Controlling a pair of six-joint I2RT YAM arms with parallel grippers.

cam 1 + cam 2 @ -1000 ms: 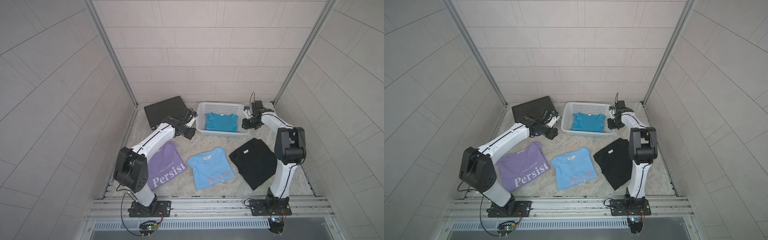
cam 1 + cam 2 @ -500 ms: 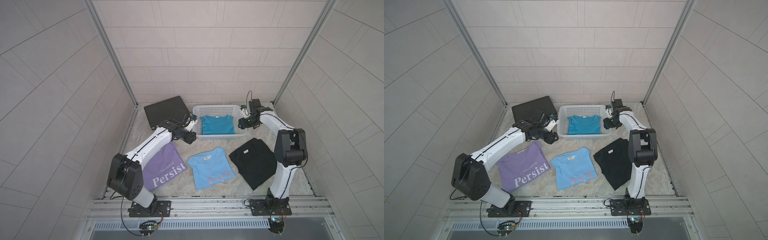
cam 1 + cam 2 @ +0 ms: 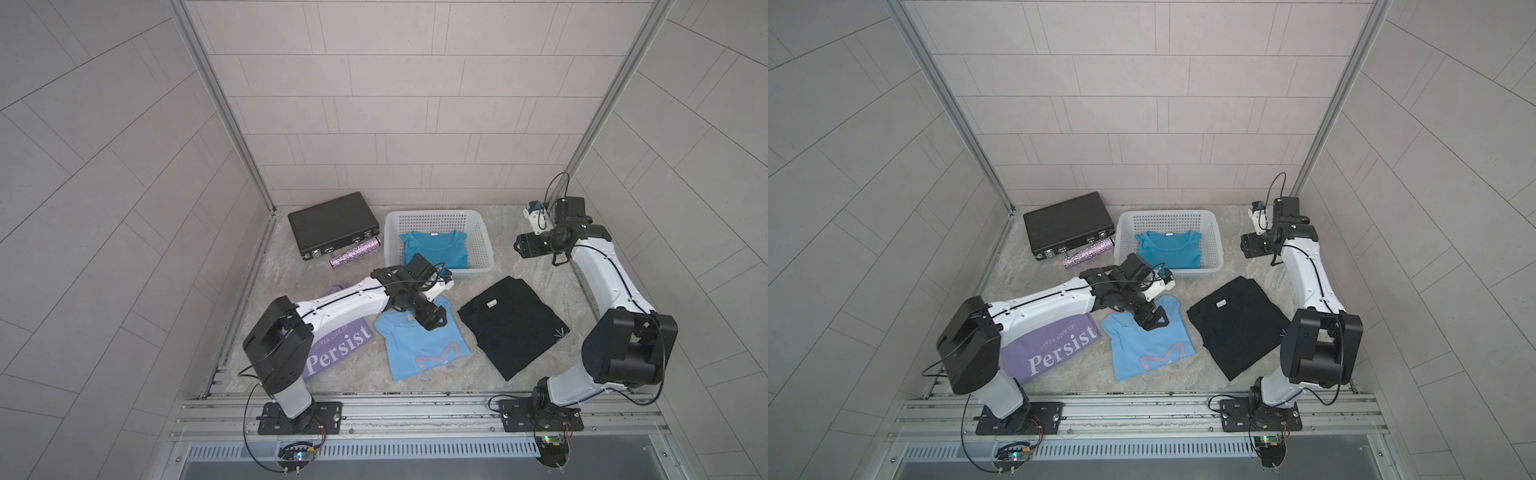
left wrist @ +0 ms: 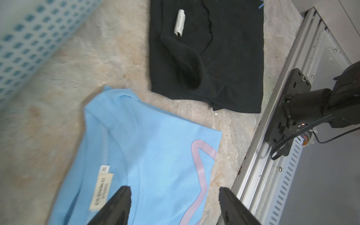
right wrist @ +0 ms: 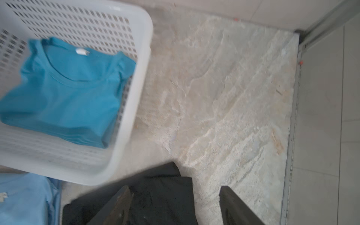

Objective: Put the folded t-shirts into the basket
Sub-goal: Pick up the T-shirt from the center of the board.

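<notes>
In both top views the left gripper (image 3: 435, 323) hangs with its jaws apart and empty right over the collar end of the light blue tee (image 3: 424, 351). The tee's long axis runs from under the gripper back toward the front rail, between the two arms' bases. The basket (image 3: 432, 219) sits just ahead of the gripper with 1 shirt, the teal tee (image 3: 436, 249), already inside. The right gripper (image 3: 521, 247), also spread and empty, stands beside the basket's far side, well apart from this shirt (so the left arm is plainly the nearer). The left wrist view shows the fingers (image 4: 124, 194) above the blue cloth, the neck label just beside 1 of them; whether they touch I cannot tell. The right wrist view shows a corner of the black tee (image 5: 161, 194) between that gripper's open fingers, with the basket near.
</notes>
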